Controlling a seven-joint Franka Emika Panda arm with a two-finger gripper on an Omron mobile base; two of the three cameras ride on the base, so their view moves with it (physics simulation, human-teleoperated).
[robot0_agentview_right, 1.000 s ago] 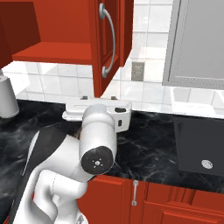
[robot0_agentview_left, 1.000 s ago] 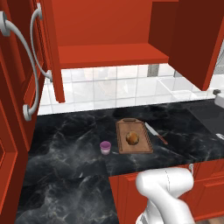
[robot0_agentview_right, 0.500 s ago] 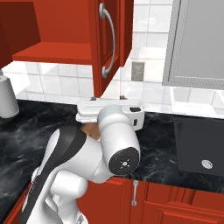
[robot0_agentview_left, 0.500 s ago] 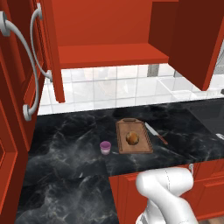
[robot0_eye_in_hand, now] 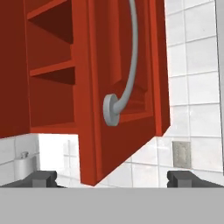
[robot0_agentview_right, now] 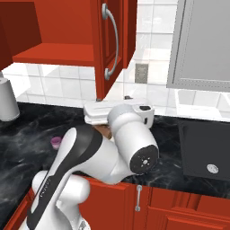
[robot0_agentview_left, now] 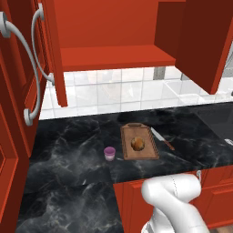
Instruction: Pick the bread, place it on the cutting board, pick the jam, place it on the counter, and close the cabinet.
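Observation:
The bread [robot0_agentview_left: 138, 144] lies on the cutting board [robot0_agentview_left: 133, 132], which rests on the black counter [robot0_agentview_left: 68, 150]. Left of the board the purple jam [robot0_agentview_left: 109, 153] jar stands upright on the counter, also seen as jam [robot0_agentview_right: 55, 142] beside my arm. Above, the red cabinet [robot0_agentview_left: 118, 57] hangs with both doors swung out. My gripper [robot0_eye_in_hand: 113, 178] is open and holds nothing; its fingertips [robot0_eye_in_hand: 43, 177] point at the lower corner of the cabinet door [robot0_eye_in_hand: 122, 87] and its curved silver handle [robot0_eye_in_hand: 129, 74]. My hand [robot0_agentview_right: 119, 112] hovers over the counter below that door [robot0_agentview_right: 110, 45].
A knife [robot0_agentview_left: 162, 139] lies just right of the board. A grey-fronted unit [robot0_agentview_right: 202, 45] hangs right of the cabinet, with a wall outlet [robot0_agentview_right: 141, 73] between them. A black sink [robot0_agentview_right: 204, 150] sits in the counter at the right, a white canister [robot0_agentview_right: 6, 101] at the far left.
My arm has swung to the right and the hand has risen toward the open cabinet door. Bread, jam and board have stayed put.

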